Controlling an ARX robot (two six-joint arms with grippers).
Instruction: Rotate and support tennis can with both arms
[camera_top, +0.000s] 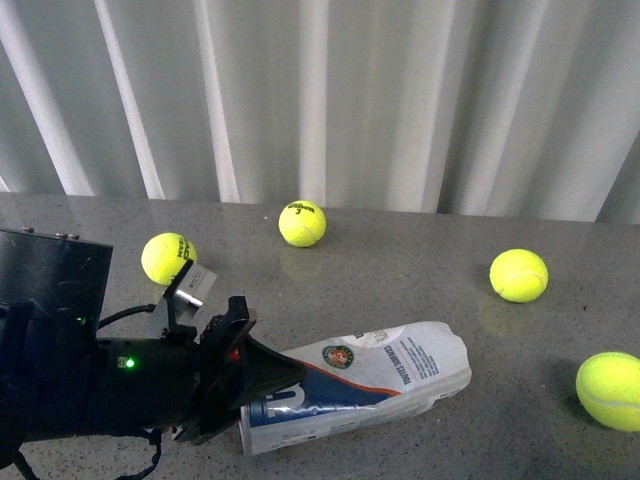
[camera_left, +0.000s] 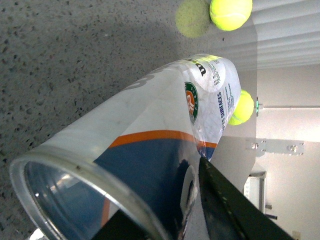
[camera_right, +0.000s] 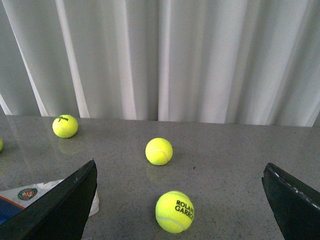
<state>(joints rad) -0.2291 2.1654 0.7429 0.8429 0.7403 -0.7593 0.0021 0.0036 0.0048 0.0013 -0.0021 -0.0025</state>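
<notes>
While the tennis can (camera_top: 380, 375) lies on its side on the gray bench (camera_top: 400, 290), low in the middle of the front view, the left arm (camera_top: 80, 380) reaches in from the lower left corner. The left tool (camera_top: 265, 375) sits at the can's open end, which points to the lower left. The closed end points to the right and a bit up. A small green light (camera_top: 128, 363) glows on the arm.

Up close in the left wrist view, the can fills most of the picture. It shows its silver rim (camera_left: 75, 170), an orange stripe, a blue part and a round badge (camera_left: 190, 102). One black finger (camera_left: 225, 200) lies against the can's side just past the rim. Another dark bit shows by the rim. I cannot tell if the tool is squeezing the can or only sitting around it.

The right tool (camera_right: 179, 165) shows only in the right wrist view. Its two fingers stand wide apart and grip nothing.

Four yellow balls sit on the bench in the front view. One ball (camera_top: 168, 258) is at the left, just above the arm. One ball (camera_top: 302, 223) is in the upper middle, near the white curtain (camera_top: 400, 100). One ball (camera_top: 518, 275) is right of the middle. One ball (camera_top: 610, 390) is at the right edge.
</notes>
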